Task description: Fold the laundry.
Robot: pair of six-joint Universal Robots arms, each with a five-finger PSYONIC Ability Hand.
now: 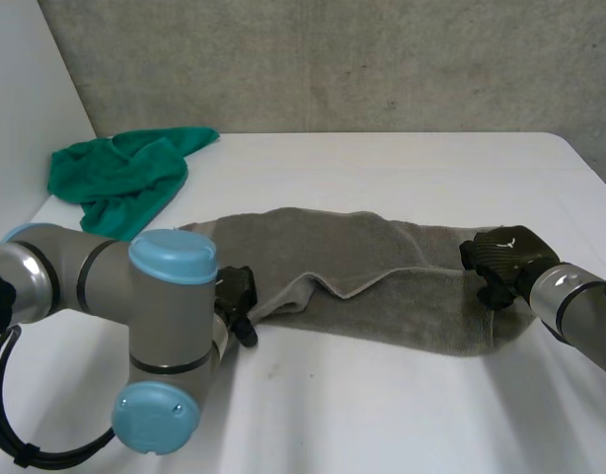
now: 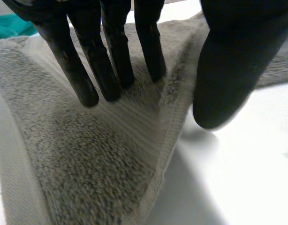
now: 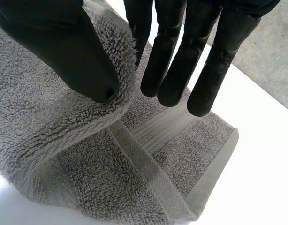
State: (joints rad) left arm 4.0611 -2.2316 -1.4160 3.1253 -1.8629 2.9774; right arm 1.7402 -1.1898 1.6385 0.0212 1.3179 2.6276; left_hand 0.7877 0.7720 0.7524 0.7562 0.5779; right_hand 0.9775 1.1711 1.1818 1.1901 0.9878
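A grey towel (image 1: 382,286) lies spread lengthwise across the white table, its near long edge partly folded over. My left hand (image 1: 236,296) is at the towel's left end. In its wrist view the straight fingers (image 2: 111,70) rest on top of the towel (image 2: 87,164) near a hemmed edge. The thumb (image 2: 233,70) stands apart over the bare table beside that edge. My right hand (image 1: 500,259) is at the towel's right end. There the thumb (image 3: 59,47) and fingers (image 3: 200,56) pinch a raised fold of the towel (image 3: 64,140) near its corner.
A crumpled green cloth (image 1: 120,178) lies at the back left of the table (image 1: 382,415). A grey wall rises behind the table's far edge. My left arm's wrist bulks large at the front left.
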